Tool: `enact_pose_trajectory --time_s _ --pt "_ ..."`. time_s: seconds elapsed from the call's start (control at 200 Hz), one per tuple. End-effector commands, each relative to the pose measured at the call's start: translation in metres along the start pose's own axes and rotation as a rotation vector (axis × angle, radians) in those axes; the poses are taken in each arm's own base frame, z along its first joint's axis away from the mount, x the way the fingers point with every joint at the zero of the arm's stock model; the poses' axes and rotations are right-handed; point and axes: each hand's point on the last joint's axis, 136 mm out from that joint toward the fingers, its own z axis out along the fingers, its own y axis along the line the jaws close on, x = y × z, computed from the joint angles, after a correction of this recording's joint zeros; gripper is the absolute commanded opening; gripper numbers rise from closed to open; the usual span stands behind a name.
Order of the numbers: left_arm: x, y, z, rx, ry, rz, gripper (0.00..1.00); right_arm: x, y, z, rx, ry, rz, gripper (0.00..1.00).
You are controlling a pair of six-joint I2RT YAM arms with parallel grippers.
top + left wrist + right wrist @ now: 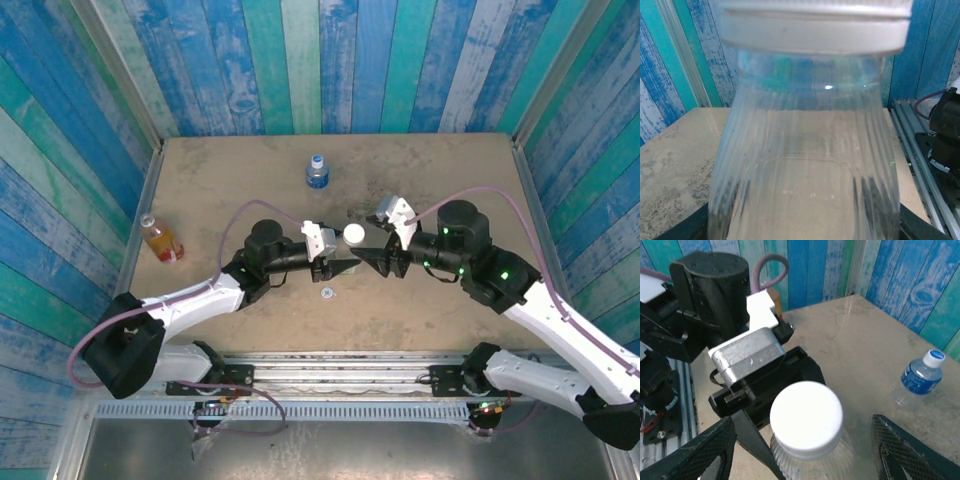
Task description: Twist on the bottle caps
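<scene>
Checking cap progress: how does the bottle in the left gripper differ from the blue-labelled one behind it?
The ribbed bottle is unlabelled, wide-capped in white and clamped by the left gripper; the blue-labelled bottle has a narrow cap and stands free on the table. Both are clear and capped.

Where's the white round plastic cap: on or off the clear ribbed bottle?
On: white cap tops the clear ribbed bottle. Tightness: cannot tell.

Blue, teal and white plank walls [340, 60] enclose the scuffed tan table [230, 170] from 9 through 12 to 3 o'clock. A metal rail [340, 365] runs at 6 o'clock, with perhaps sheet steel [380, 450] beyond it.
</scene>
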Motion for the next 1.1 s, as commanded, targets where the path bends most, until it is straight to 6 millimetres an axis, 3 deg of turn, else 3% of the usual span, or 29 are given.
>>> enact_pose_trajectory --time_s 0.0,0.15,0.32,0.476,0.576,0.591,0.636,0.791,0.811,1.021,1.096 --pt "-0.029 -0.006 -0.004 0.030 -0.074 0.068 0.48 0.003 0.001 0.011 -0.026 0.008 0.016 0.72" --pt "-0.030 -0.007 -0.005 0.030 -0.084 0.069 0.50 0.004 0.004 0.021 -0.064 0.019 0.028 0.62" --pt "-0.029 -0.003 -0.006 -0.004 -0.093 0.063 0.55 0.005 0.004 0.022 -0.067 0.017 0.029 0.41" --pt "-0.023 0.007 -0.004 -0.053 -0.061 0.038 0.72 0.008 -0.005 0.020 -0.010 0.011 0.038 0.34" --pt "-0.020 0.022 -0.003 -0.124 -0.039 0.006 0.96 0.011 -0.018 0.021 0.066 0.001 0.055 0.34" --pt "-0.011 0.024 0.000 -0.129 -0.018 -0.009 0.99 0.011 -0.020 0.021 0.077 -0.004 0.057 0.34" --pt "-0.008 0.025 -0.001 -0.142 -0.014 -0.014 0.94 0.014 -0.026 0.022 0.113 -0.011 0.065 0.34" --pt "-0.002 0.036 -0.012 -0.246 -0.043 -0.049 0.94 0.026 -0.066 0.017 0.340 -0.021 0.100 0.33" --pt "-0.009 0.037 -0.017 -0.270 -0.064 -0.044 0.94 0.028 -0.071 0.016 0.367 -0.023 0.104 0.33" --pt "0.028 0.068 -0.049 -0.557 -0.033 -0.159 0.94 0.042 -0.138 0.017 0.566 -0.063 0.216 0.33" --pt "0.040 0.073 -0.060 -0.632 -0.024 -0.184 0.94 0.049 -0.174 0.020 0.642 -0.052 0.250 0.33"
